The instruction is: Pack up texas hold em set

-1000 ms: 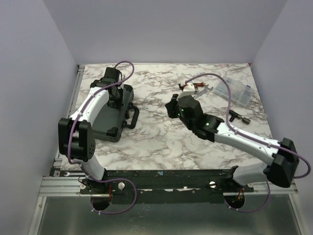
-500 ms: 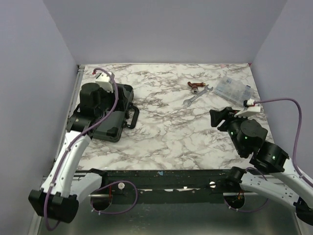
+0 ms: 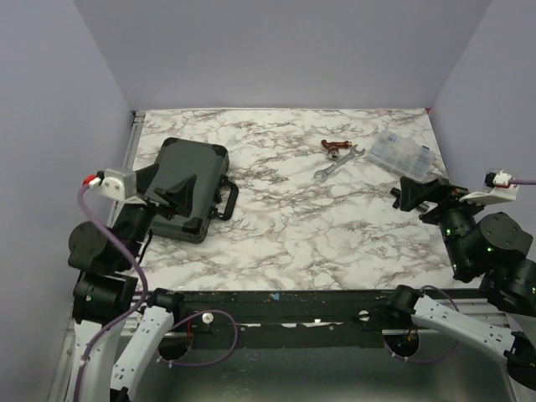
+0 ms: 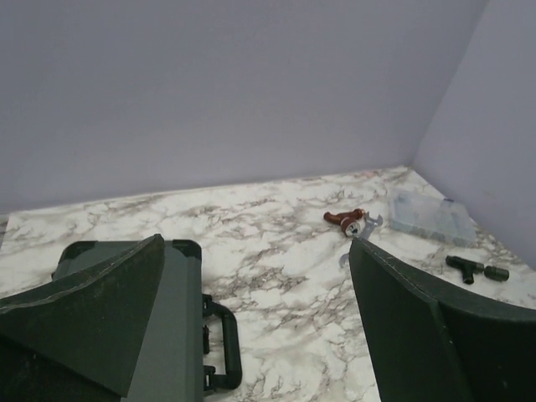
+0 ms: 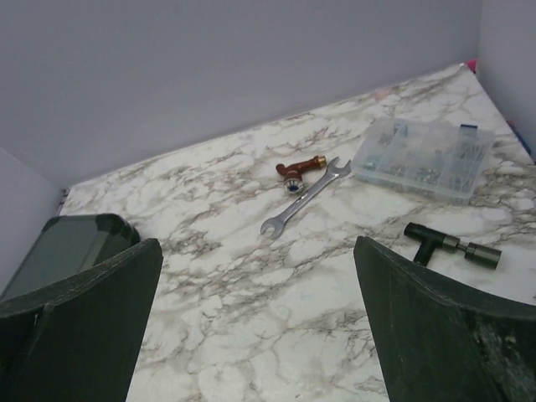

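Note:
The texas hold em set's black briefcase [image 3: 194, 172] lies shut on the left of the marble table, its handle [image 3: 229, 201] facing the middle. It also shows in the left wrist view [image 4: 172, 335] and at the left edge of the right wrist view [image 5: 67, 244]. Chips, cards and discs are hidden. My left gripper [image 3: 177, 191] hangs open, raised above the case's near-left side, with nothing between its fingers [image 4: 84, 310]. Open as well, my right gripper [image 3: 405, 193] is pulled back to the right side and empty, its fingers [image 5: 435, 318] wide apart.
A silver wrench [image 3: 335, 165] and a red-handled piece [image 3: 335, 146] lie at the back middle. A clear compartment box [image 3: 402, 153] sits at the back right. A black T-shaped part [image 5: 448, 243] lies near it. Purple walls close in three sides.
Both arms have pulled back toward the near edge and risen. The left gripper left the case and opened; the right one left the wrench area and opened.

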Controlling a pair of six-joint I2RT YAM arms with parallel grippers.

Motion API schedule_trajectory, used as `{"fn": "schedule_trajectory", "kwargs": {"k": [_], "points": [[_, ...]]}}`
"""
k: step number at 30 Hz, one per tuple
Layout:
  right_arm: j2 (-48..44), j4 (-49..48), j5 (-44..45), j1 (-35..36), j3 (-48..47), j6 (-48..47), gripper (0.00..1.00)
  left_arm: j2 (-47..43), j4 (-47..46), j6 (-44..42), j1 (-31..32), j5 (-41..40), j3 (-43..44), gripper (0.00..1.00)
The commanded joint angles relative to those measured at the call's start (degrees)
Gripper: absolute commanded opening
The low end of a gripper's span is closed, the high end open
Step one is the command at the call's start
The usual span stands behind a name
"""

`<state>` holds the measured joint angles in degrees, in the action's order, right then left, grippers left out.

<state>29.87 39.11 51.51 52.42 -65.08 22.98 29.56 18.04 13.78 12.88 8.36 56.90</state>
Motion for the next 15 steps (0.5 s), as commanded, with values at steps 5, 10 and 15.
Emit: {"fn": "schedule_trajectory", "kwargs": {"k": [5,10,15], "points": [[1.66,-1.45,6.93,0.05,-6.93,-7.62,1.0,-9.78,2.45,-0.22,0.21,-5.41,2.08,0.96],[1.15,-1.89,7.61,0.09,-7.12,-7.12,1.0,-10.54,3.92,-0.68,0.24,-5.67,3.21,0.97],[-2.79,-6.89,9.17,0.07,-0.85,-8.49,1.0,-10.43,4.21,-0.01,0.22,-5.27,2.96,0.97]]}}
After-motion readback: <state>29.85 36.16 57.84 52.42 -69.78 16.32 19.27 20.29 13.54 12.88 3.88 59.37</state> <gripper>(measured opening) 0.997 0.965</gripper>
